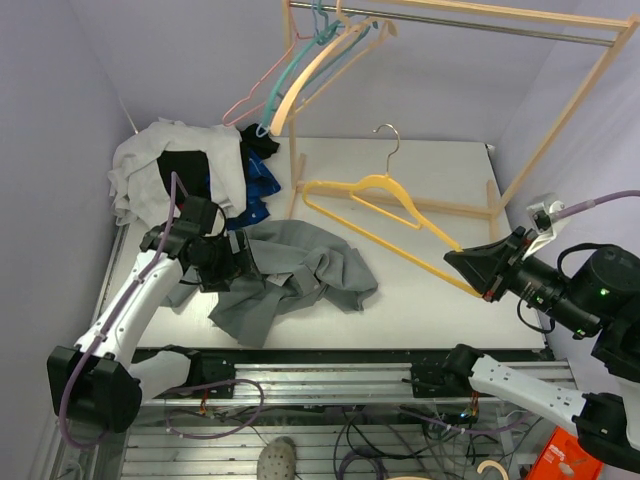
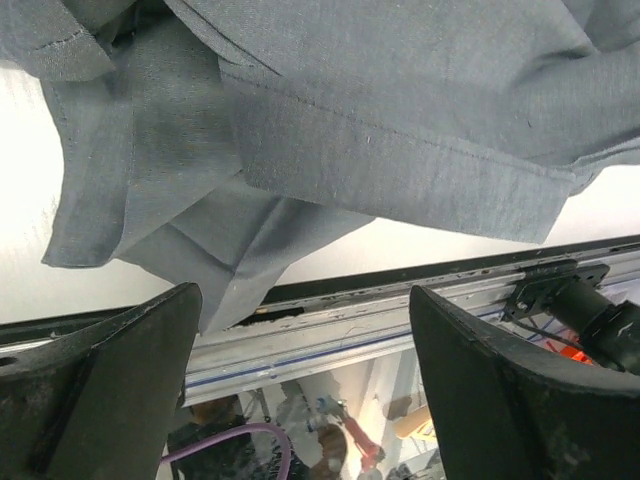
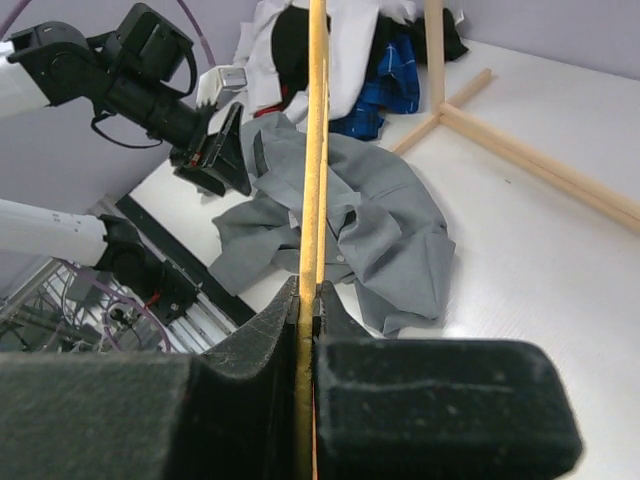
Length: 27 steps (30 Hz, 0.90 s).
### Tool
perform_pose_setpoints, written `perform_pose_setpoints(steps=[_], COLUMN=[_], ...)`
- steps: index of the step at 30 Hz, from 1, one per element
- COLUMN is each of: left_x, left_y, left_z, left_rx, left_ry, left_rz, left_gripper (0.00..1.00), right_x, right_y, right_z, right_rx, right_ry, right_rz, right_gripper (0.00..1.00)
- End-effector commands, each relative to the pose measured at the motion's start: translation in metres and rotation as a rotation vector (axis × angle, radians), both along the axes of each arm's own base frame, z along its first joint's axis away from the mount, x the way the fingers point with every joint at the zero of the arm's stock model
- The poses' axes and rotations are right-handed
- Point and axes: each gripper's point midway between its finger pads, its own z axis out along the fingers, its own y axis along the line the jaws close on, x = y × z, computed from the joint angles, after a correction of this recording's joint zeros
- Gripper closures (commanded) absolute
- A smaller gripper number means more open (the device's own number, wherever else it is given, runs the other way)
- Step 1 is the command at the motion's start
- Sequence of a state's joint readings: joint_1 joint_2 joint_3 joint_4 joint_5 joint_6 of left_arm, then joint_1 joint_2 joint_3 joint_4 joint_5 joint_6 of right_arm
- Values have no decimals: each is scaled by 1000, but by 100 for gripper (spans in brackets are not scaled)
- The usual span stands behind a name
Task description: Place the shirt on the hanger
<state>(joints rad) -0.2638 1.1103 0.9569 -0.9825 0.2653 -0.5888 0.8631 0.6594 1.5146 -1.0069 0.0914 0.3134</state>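
left gripper [image 1: 233, 262]: spread wide, just beside the shirt [image 1: 305, 272] at its left edge | right gripper [image 1: 468, 272]: pinching the hanger [image 1: 385, 190] by its thin bar near one end | shirt: crumpled on the table [image 1: 450, 170], front left

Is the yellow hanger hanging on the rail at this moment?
No, the yellow hanger is off the rail, held out over the table by the right gripper shut on its edge.
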Motion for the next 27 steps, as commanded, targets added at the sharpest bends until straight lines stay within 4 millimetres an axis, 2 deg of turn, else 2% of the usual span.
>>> perform_pose_setpoints(steps=[1, 7, 13, 17, 21, 24, 27], left_x=[3, 43, 104, 129, 127, 110, 89], left_y=[-10, -6, 2, 6, -2, -8, -1], left_z=[-10, -12, 9, 14, 9, 4, 5], left_rx=[-47, -19, 15, -16, -64, -76, -21], left_ry=[61, -56, -289, -371, -344, -291, -214], left_rz=[71, 154, 231, 277, 254, 185, 126], left_gripper=[4, 4, 4, 4, 4, 4, 4], right_x=[3, 3, 2, -11, -21, -23, -25], right_y=[3, 4, 10, 13, 7, -4, -10], right_z=[4, 1, -8, -9, 1, 11, 19], right_rx=[10, 15, 8, 4, 12, 22, 38], right_ry=[-27, -32, -35, -12, -2, -20, -36], right_rz=[2, 5, 34, 100, 118, 89, 73], right_gripper=[100, 100, 100, 100, 100, 100, 100])
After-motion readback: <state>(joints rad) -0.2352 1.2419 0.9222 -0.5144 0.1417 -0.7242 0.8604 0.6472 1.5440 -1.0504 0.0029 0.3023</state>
